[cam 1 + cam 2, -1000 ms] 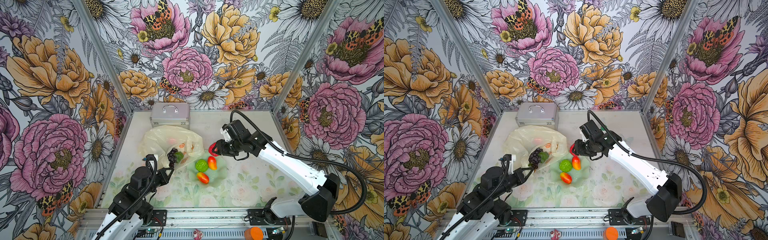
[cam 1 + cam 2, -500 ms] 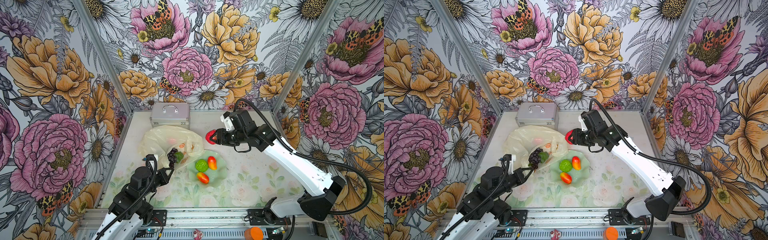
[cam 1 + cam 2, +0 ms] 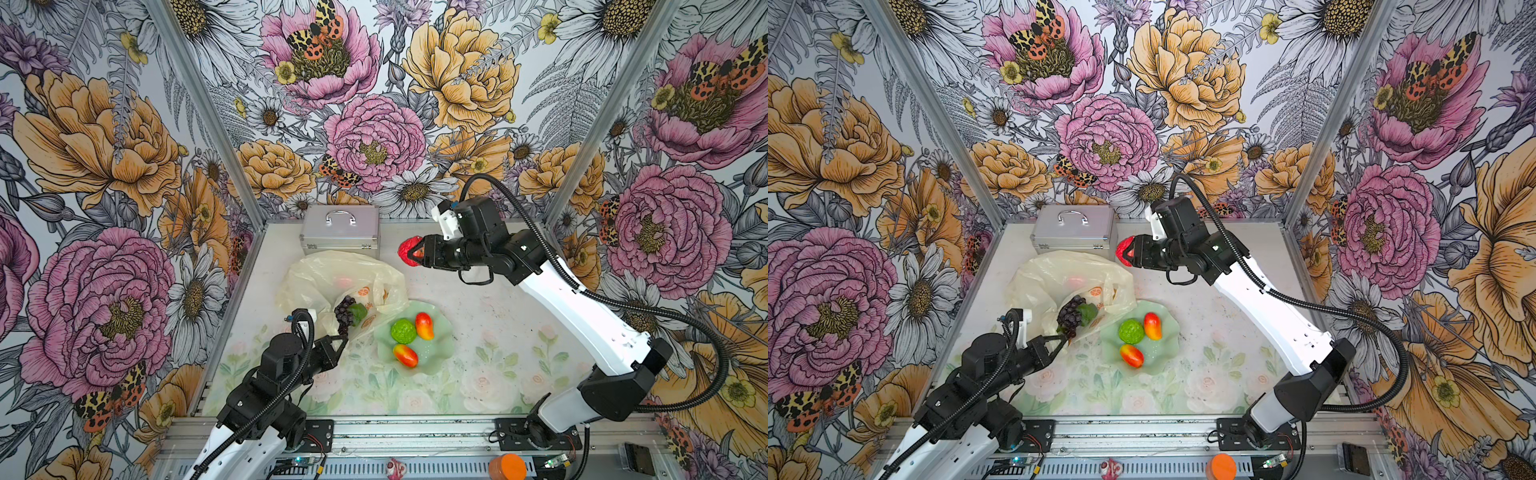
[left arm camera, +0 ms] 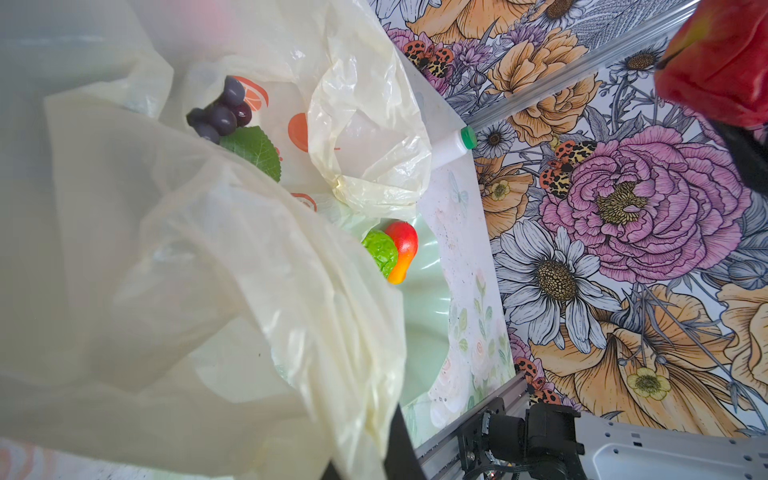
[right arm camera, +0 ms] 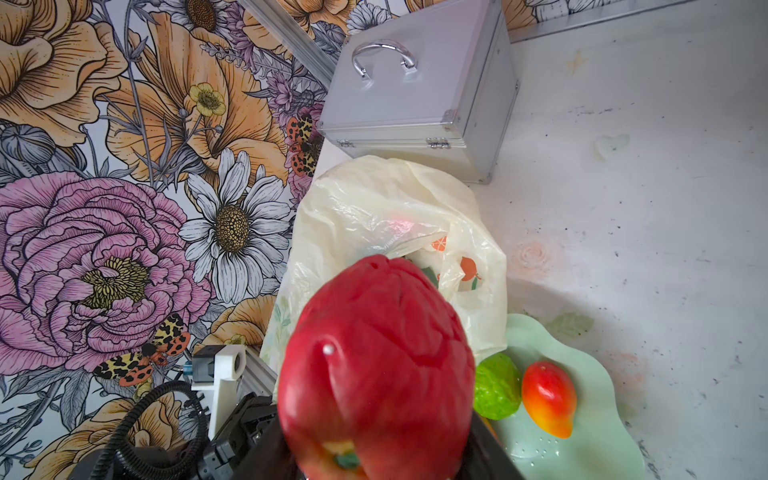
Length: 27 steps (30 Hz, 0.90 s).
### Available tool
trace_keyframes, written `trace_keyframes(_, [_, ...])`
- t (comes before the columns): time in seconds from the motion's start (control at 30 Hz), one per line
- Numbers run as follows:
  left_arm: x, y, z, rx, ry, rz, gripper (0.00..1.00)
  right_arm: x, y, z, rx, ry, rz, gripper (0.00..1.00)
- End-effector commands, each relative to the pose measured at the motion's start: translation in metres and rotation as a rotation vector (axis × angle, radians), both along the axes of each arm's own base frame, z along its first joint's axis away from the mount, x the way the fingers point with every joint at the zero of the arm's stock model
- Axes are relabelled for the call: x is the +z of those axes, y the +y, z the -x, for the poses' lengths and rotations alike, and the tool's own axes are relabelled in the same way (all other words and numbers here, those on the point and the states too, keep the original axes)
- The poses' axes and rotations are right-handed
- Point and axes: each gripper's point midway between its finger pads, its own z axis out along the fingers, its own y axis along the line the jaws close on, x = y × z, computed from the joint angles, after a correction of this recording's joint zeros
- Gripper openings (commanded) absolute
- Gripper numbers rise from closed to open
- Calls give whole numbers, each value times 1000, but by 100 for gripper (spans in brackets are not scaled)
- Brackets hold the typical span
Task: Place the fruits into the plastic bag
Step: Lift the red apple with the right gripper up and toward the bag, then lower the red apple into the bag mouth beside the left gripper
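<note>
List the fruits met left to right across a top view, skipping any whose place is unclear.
Purple grape bunch, bumpy lime-green ball, upright red-yellow mango. Skipped, overlapping: lower red-yellow mango, red fruit in the right gripper, pink shape inside the pale-yellow plastic bag.

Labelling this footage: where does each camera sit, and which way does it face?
Both top views: high at front, looking down on plastic bag, dish, both arms.
Left wrist: on left arm, looking across bag towards dish; right arm's base shows.
Right wrist: on right arm, looking past its gripped red fruit at bag; left arm shows.
Shared: bag, dish.
</note>
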Motion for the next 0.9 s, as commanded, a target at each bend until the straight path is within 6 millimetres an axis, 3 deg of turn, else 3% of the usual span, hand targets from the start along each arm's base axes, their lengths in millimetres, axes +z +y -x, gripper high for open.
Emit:
trace_keyframes(0.0, [0, -1, 0, -4, -7, -5, 0, 17, 10, -11, 28, -43, -37, 39])
trace_keyframes(0.4, [2, 0, -1, 3, -12, -5, 0, 31, 49, -38, 91, -48, -99, 39])
trace_keyframes(0.6, [4, 2, -1, 12, -14, -2, 0, 23, 73, -50, 133, -28, -115, 39])
trace_keyframes(0.67, [12, 4, -1, 17, -25, 3, 0, 16, 80, -53, 147, -14, -115, 39])
trace_keyframes(0.87, [61, 11, -4, 18, -108, -5, 0, -4, 99, -57, 182, 26, -106, 39])
